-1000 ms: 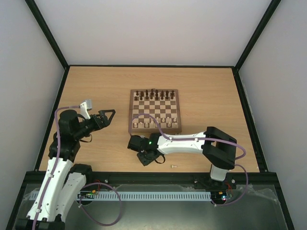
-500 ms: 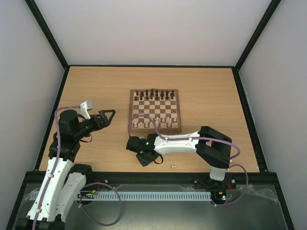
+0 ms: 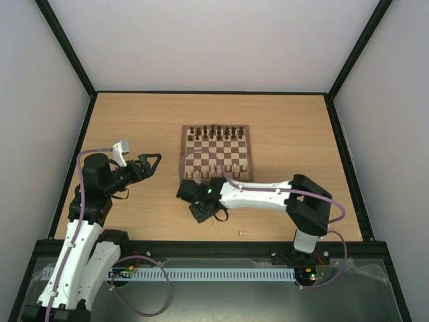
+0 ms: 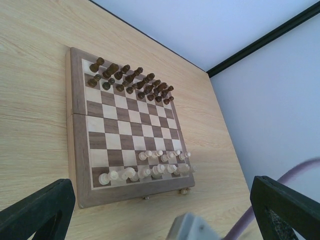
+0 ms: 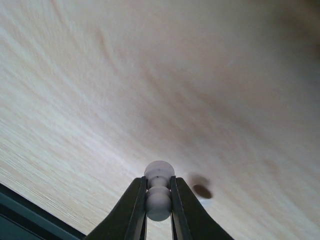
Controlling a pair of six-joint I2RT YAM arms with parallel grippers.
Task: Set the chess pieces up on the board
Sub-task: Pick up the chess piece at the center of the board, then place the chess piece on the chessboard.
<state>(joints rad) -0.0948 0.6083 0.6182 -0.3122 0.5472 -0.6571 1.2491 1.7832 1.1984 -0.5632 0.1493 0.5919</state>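
Right claw (image 3: 201, 210), closed to a narrow pinch, holds a pale pawn (image 5: 159, 173) by its neck just above the counter (image 3: 301, 134), off the near left corner of the board (image 4: 78, 145). The left claw (image 3: 151, 162), spread wide and holding nothing, hangs well apart over the counter's left side. On the board, dark pieces (image 3: 214, 131) fill the two far rows, while the pale chess pieces (image 4: 150, 167) crowd the two near rows, with the left squares of their pawn row bare. One more pale piece (image 3: 243, 233) lies loose on the counter by the near edge. The likely next move is to carry the pawn to one of those bare squares. The grip sits high on a rounded, slippery shape, so the pawn could twist or drop out on the way. On the descent, the fingers could clip and topple the closely packed neighbours.
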